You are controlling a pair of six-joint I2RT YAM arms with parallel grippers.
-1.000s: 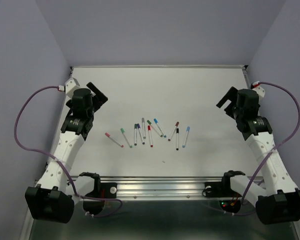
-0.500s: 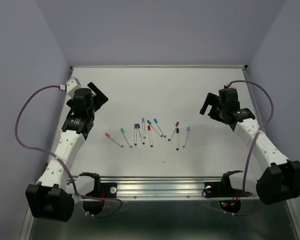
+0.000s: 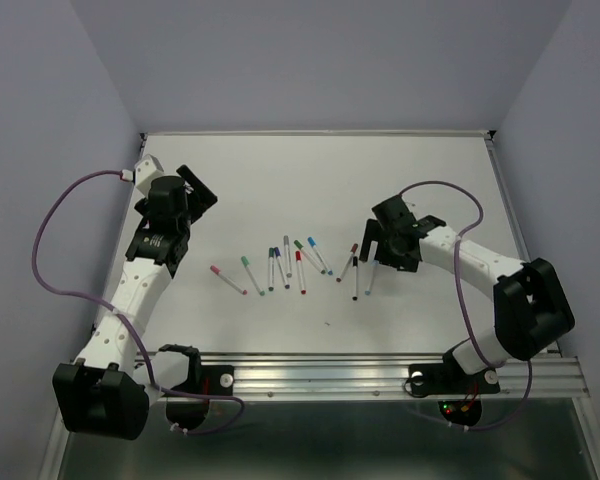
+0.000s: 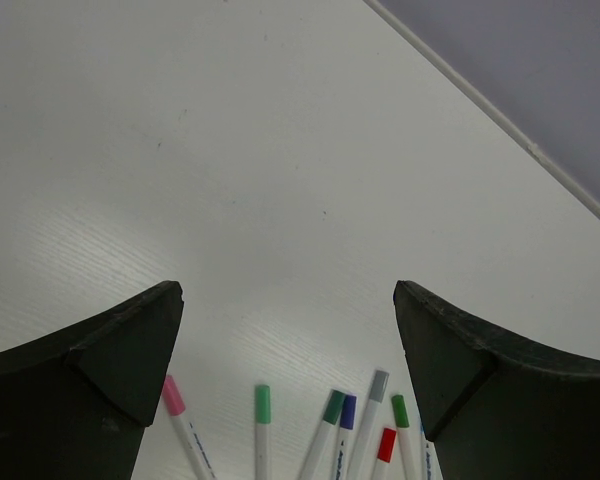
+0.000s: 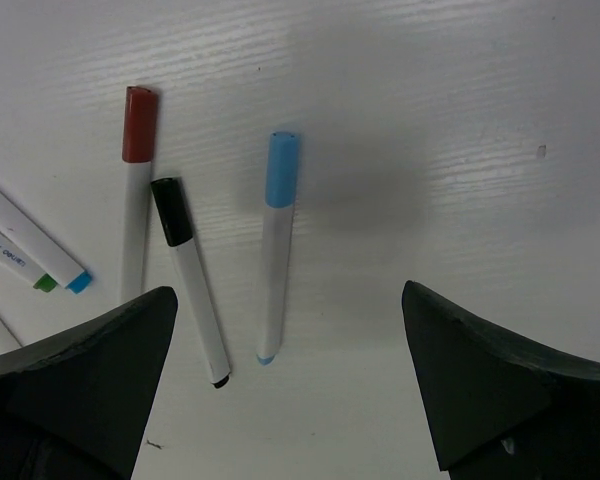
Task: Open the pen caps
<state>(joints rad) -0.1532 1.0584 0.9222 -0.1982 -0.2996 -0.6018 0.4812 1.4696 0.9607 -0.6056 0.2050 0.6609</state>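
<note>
Several white-barrelled pens [image 3: 300, 268] lie capped in a loose row at mid-table. My right gripper [image 3: 376, 246] hangs open over the row's right end. In the right wrist view the light blue cap [image 5: 283, 168] and its pen [image 5: 275, 270] lie between the open fingers [image 5: 90, 370], with the black cap [image 5: 171, 212] and dark red cap [image 5: 139, 124] to the left. My left gripper [image 3: 195, 190] stands open at the far left, away from the pens; its view shows the pink cap [image 4: 172, 395], green cap [image 4: 263, 403] and grey cap [image 4: 379, 385] below the open gripper [image 4: 288, 292].
The white table [image 3: 320, 180] ends at a back edge [image 4: 500, 120] against a lilac wall. A metal rail [image 3: 320, 368] runs along the near edge. Purple cables [image 3: 50, 250] loop beside each arm.
My right arm has swung from the table's right side leftward to over the right end of the pen row. The left arm has hardly moved. No pen has shifted.
</note>
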